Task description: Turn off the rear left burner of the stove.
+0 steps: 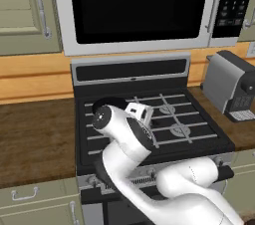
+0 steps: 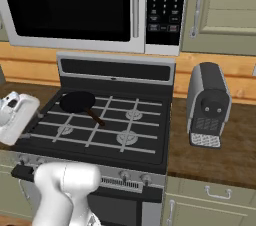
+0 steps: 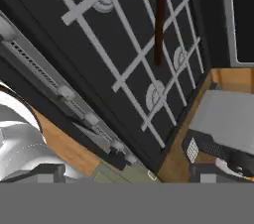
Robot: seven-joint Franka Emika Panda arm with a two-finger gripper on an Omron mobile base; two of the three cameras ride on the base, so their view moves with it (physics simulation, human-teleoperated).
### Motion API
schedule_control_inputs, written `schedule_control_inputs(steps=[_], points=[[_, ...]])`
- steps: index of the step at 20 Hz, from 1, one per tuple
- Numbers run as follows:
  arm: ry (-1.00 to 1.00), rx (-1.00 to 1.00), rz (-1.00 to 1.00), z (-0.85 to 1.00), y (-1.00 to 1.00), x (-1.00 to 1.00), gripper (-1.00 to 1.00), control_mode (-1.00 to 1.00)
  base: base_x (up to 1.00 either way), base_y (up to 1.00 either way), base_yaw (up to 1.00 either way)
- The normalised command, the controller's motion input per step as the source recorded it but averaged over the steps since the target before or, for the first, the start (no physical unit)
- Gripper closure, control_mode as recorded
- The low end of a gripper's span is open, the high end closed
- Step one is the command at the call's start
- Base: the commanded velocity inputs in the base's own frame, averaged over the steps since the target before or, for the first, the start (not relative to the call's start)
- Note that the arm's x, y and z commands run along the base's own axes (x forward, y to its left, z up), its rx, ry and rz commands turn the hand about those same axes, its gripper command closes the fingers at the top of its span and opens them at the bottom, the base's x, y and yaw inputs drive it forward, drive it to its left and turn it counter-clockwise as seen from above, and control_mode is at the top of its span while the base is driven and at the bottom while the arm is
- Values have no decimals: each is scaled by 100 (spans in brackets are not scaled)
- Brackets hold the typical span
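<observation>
arm [image 1: 130,139] over stove [image 1: 199,134], fingers seemingly hidden

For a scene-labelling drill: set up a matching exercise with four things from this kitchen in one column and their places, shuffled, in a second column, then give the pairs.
Things:
1. black frying pan
2. coffee machine
3. microwave
4. knob strip

Places:
A. along the front edge of the stove
B. on the wooden counter to the right of the stove
C. on the grates at the rear left of the cooktop
D. on the wall above the stove

Pairs: 1-C, 2-B, 3-D, 4-A
</observation>
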Motion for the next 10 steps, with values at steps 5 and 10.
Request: schedule_control_inputs(steps=[5, 10], points=[[0, -66, 36, -92, 66, -65, -100, -100, 0, 0, 0], [0, -47, 26, -86, 24, -17, -100, -100, 0, 0, 0]])
